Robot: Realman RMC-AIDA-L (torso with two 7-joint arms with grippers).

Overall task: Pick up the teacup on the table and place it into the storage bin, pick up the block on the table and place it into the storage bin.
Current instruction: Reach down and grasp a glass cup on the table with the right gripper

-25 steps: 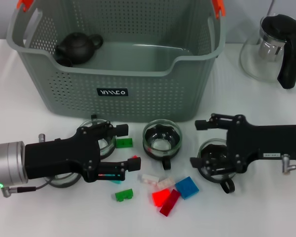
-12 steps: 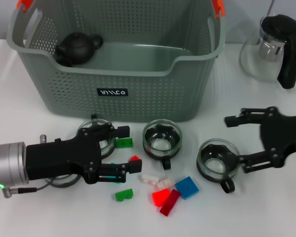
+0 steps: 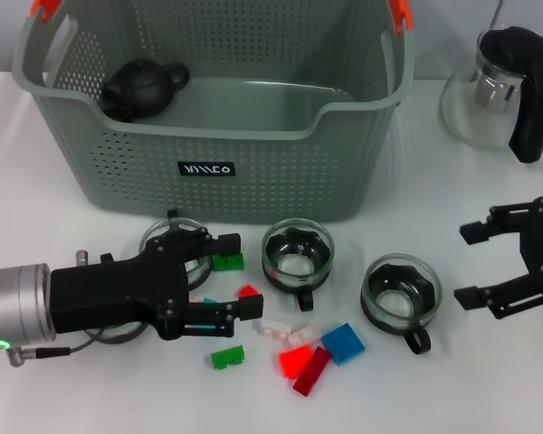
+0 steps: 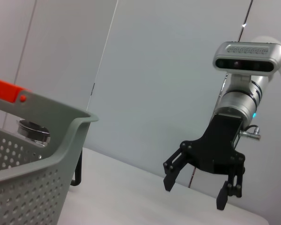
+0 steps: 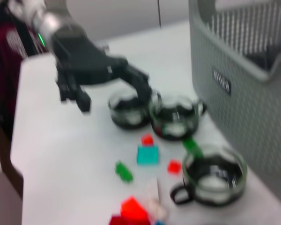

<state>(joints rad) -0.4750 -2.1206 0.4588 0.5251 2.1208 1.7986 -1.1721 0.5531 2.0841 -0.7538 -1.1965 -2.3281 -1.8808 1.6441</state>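
Left pincer (image 3: pixel 224 276) lower left, fingers spread, empty, hovering well above the blocks; right pincer (image 3: pixel 475 264) open, empty, right edge beside teacup (image 3: pixel 401 294).

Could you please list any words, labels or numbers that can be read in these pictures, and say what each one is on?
Black label on the storage bin front: white stylised lettering, not legible.
The same label in the right wrist view: too blurred to read.
No other text shows on the cups, blocks, teapot, jug or grippers.
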